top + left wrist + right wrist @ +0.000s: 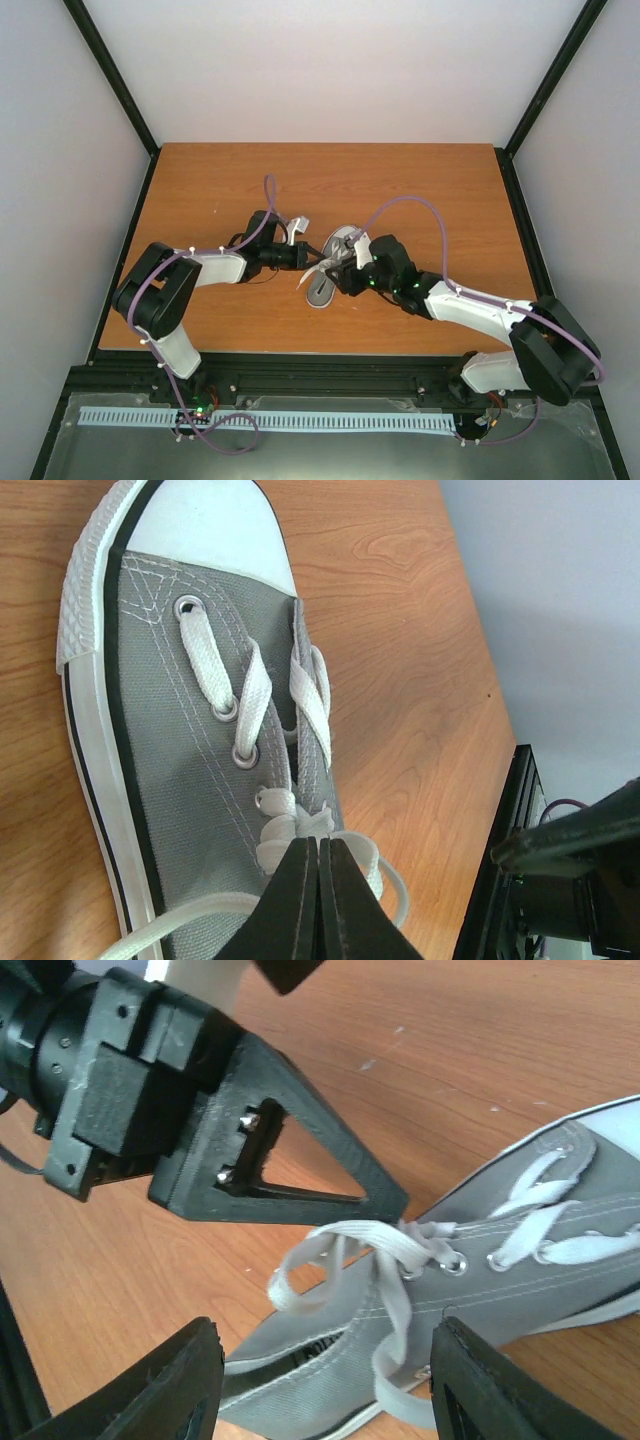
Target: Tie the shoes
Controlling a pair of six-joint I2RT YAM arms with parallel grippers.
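The grey canvas sneaker (322, 290) with a white toe cap lies mid-table between both arms. In the left wrist view the shoe (190, 760) fills the frame with its toe at the top. My left gripper (318, 845) is shut, its tips at the knot of the white laces (305, 695), and lace loops spread out on both sides beneath it. In the right wrist view my right gripper (325, 1380) is about half open over the shoe. The lace loops (390, 1245) hang between its fingers. The left gripper's tip (395, 1203) touches the loops from above.
The wooden table (250, 180) is enclosed by pale walls and black frame posts. A black rail (510, 860) runs along the near edge. Purple cables (420, 205) arch over both arms.
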